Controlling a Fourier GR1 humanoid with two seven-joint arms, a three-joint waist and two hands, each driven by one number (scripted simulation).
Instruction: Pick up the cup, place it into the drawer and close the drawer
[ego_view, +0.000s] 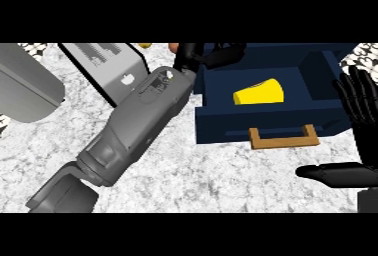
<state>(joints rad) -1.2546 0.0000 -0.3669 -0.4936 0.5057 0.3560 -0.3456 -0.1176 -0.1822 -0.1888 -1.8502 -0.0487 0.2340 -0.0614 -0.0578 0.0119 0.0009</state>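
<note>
A grey curved appliance (26, 85) is seen at the left of the marbled table (214, 175). The left hand (210, 54) is stretched over the back rim of the open navy drawer (221, 125); its finger state cannot be told. The yellow cup (260, 92) lies on its side inside the drawer, above the wooden handle (284, 140). The right hand (358, 102) is held open at the right edge, fingers up and apart.

A grey rounded appliance (28, 82) stood far left of the left hand; a white, black-edged box (103, 62) stood nearer, on the marbled counter (221, 175).
</note>
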